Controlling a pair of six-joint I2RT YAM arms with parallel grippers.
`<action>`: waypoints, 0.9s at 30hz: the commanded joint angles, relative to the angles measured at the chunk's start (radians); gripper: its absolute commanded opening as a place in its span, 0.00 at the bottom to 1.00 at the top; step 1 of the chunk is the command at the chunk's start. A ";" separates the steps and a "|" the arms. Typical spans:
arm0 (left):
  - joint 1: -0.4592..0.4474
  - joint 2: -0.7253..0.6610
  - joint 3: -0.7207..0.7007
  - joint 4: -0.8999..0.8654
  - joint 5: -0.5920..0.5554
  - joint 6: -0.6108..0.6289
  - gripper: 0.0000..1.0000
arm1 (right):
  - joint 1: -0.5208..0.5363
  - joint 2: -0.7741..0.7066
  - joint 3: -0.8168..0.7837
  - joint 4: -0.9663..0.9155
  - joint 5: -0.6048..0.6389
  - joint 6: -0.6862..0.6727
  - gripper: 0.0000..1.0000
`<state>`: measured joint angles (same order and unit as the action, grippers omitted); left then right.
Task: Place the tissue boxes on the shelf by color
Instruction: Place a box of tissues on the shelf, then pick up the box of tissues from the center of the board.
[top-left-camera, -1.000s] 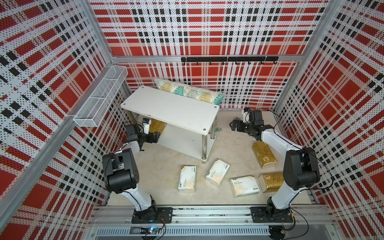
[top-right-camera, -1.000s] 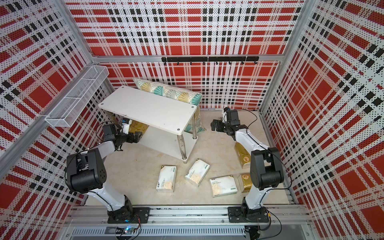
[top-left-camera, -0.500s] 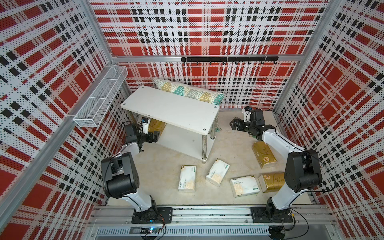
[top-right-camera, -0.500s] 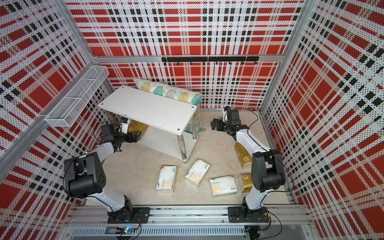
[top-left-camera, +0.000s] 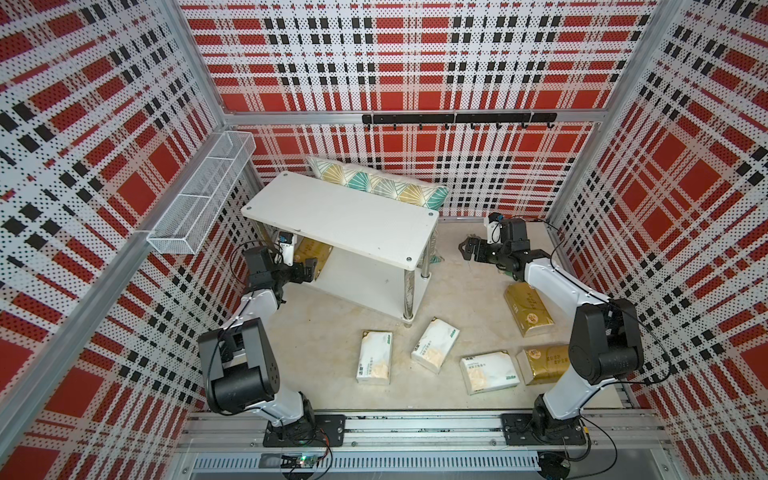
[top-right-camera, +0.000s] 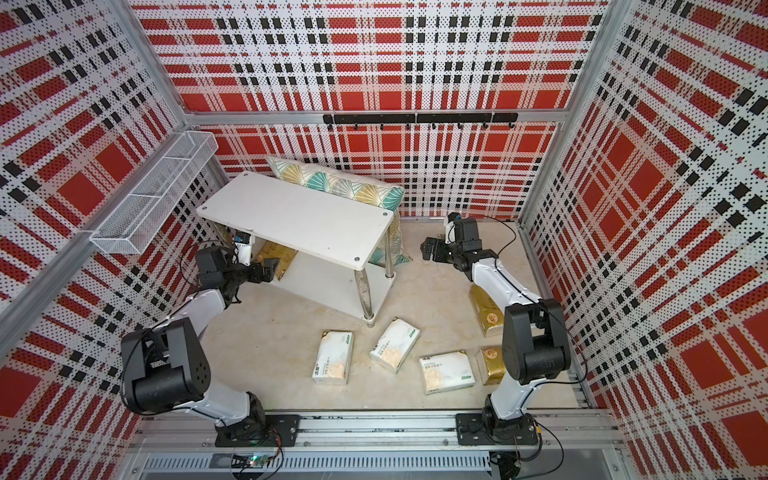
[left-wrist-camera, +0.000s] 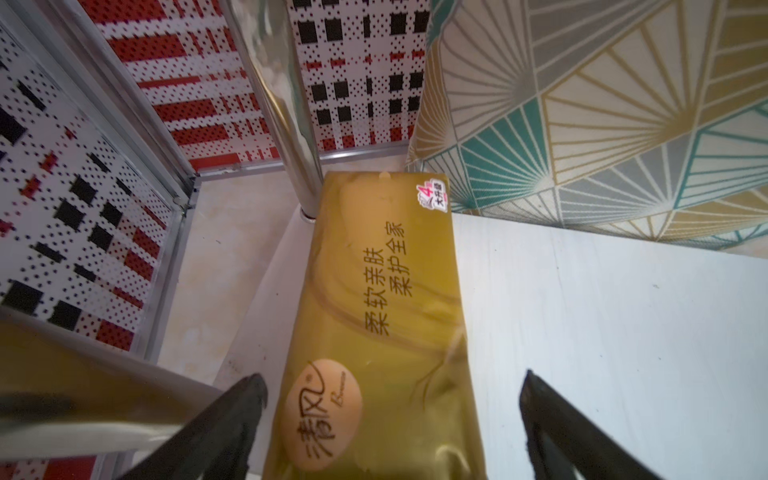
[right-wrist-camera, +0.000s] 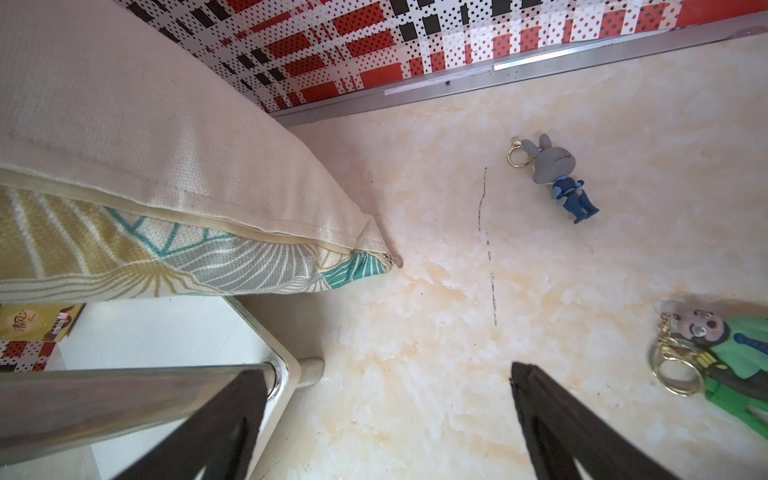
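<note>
Here we see the left gripper (top-left-camera: 309, 266) reaching in at the short end of the shelf (top-left-camera: 340, 224), level with the lower tier. Its jaws are spread wide and grasp nothing. In the left wrist view the left gripper (left-wrist-camera: 392, 376) straddles the near end of a gold pack (left-wrist-camera: 382, 311), with a visible gap between the pack and the finger over the white board. That gold pack lies flat along the edge of the lower tier, its far end just beside a chrome leg (left-wrist-camera: 286, 124) and close to the pillow (left-wrist-camera: 602, 104).

The right gripper (top-left-camera: 467, 249) hangs above the floor off the other end of the shelf, near the pillow's corner. It too is wide open and empty, and in the right wrist view only bare floor shows between its fingers (right-wrist-camera: 232, 415).

The rest of the packs lie on the floor in front of the shelf. A second gold pack (top-left-camera: 528, 309) rests beside the right arm, and a third gold pack (top-left-camera: 544, 363) is nearer the rail. Touching the latter is a white pack (top-left-camera: 490, 372), then a tilted white pack (top-left-camera: 435, 344), then a last white pack (top-left-camera: 375, 356). Two key-ring figures, a grey rabbit (right-wrist-camera: 552, 174) and a green-clad one (right-wrist-camera: 731, 361), lie on the floor by the back wall.
</note>
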<state>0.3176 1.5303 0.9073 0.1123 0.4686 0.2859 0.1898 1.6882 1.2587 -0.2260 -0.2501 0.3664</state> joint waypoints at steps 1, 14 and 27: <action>-0.006 -0.038 -0.003 0.031 -0.019 -0.027 0.99 | 0.007 -0.031 -0.014 0.022 -0.011 0.000 1.00; -0.122 -0.230 -0.078 -0.010 -0.217 -0.150 0.99 | 0.007 -0.018 -0.006 0.005 0.006 0.003 1.00; -0.195 -0.369 -0.131 -0.193 -0.288 -0.279 0.99 | 0.008 -0.016 -0.010 0.004 0.005 0.006 1.00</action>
<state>0.1314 1.1976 0.8001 -0.0433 0.2008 0.0704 0.1902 1.6882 1.2587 -0.2264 -0.2478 0.3679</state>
